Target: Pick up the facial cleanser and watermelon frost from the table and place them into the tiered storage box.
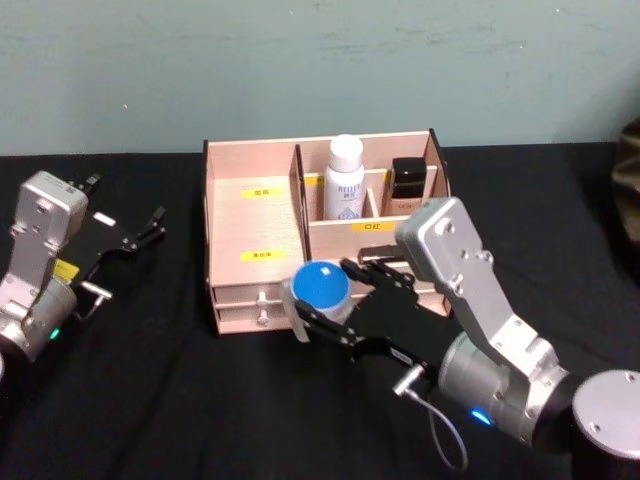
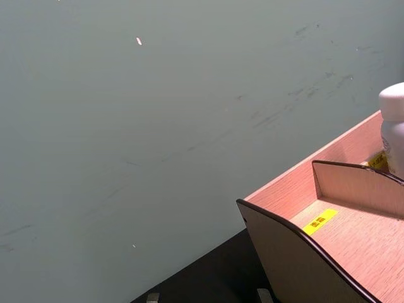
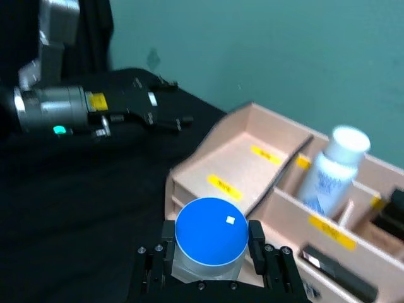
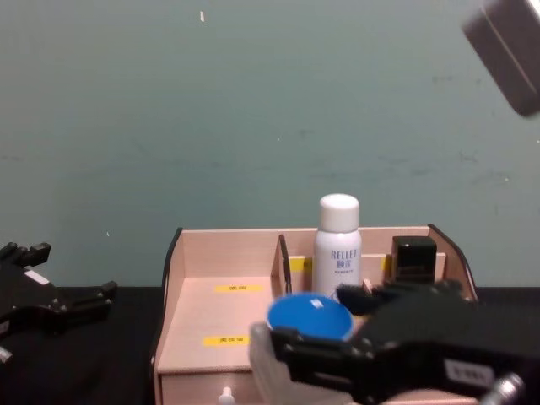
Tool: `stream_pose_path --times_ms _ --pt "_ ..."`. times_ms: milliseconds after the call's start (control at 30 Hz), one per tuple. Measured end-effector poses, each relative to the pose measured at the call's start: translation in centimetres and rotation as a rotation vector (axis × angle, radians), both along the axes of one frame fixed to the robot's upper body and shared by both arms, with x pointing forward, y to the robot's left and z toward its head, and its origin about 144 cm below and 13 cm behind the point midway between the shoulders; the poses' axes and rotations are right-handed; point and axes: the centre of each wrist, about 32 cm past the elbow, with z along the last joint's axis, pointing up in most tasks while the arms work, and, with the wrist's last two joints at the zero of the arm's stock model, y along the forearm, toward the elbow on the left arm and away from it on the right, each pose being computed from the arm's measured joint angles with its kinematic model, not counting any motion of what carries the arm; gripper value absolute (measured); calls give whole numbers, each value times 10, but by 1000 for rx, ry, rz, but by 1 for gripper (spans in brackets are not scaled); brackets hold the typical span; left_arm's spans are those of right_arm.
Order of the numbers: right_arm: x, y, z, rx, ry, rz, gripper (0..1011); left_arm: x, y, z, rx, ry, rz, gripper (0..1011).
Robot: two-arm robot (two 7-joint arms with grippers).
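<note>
Black cloth (image 1: 180,400) bears storage box (image 1: 250,225) before teal wall (image 1: 300,70).

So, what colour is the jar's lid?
The watermelon frost has a bright blue lid; clearest in the right wrist view.

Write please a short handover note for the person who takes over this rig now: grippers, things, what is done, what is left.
Right gripper: fingers shut on the watermelon frost, held in front of the drawers of the tiered storage box.
Left gripper: open, idle over the table at the left.
Done: facial cleanser stands in a rear compartment.
Left: set the watermelon frost into the box, then release.
</note>
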Motion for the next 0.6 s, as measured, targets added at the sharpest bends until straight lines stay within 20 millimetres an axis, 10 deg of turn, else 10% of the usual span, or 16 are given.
stream_pose_path --times_ms 600 --pt "51 39 10 28 -28 -9 704 0 0 0 0 0 0 1001"
